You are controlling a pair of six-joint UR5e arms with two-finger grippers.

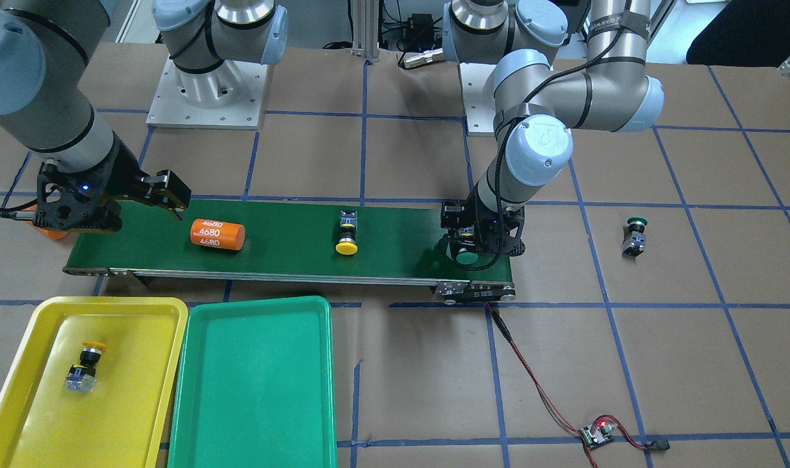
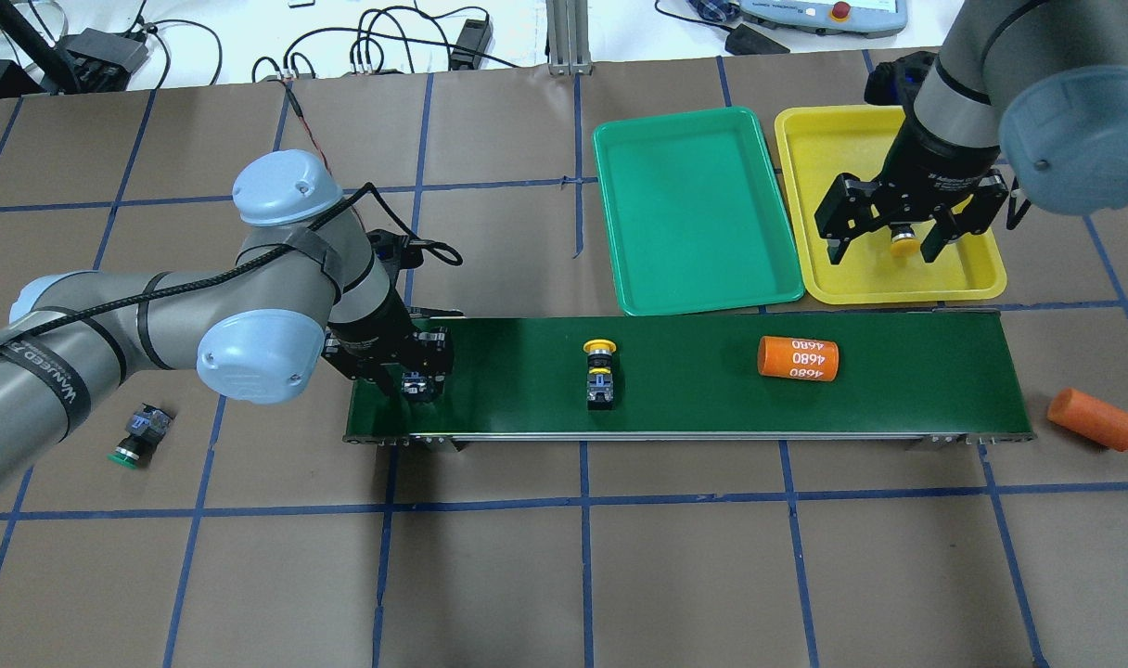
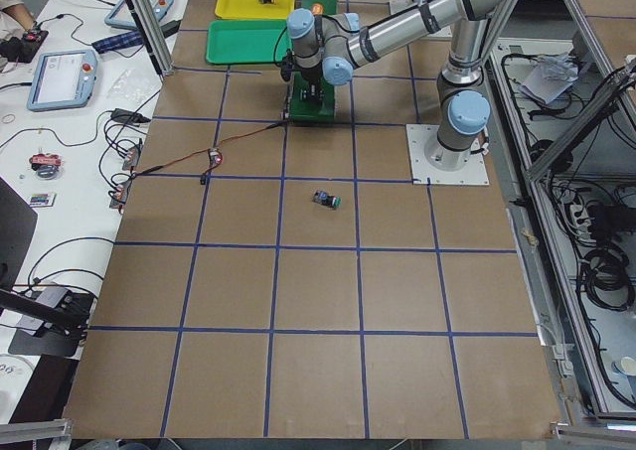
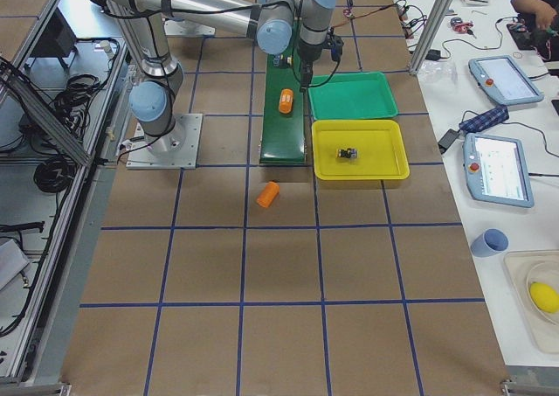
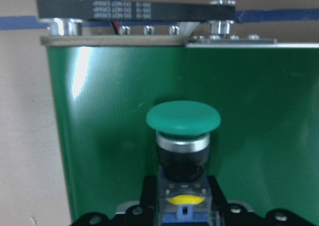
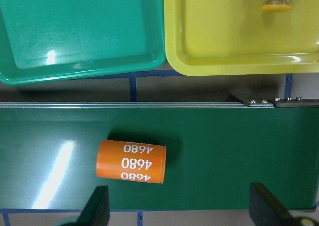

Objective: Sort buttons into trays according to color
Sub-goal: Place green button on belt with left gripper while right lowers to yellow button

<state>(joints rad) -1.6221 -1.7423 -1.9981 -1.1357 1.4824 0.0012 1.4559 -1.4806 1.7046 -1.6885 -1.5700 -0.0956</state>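
Green button (image 5: 183, 118) is being let go by left gripper (image 2: 422, 383) on conveyor belt (image 2: 694, 390); right gripper (image 2: 884, 252) is spread wide, empty. Cap-heavy, so it could be twisted loose on a later lift.

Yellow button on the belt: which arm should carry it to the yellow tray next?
Right. The right gripper hangs open and empty at the end of the belt beside the yellow tray. The left gripper is at the far end, letting go of a green button.
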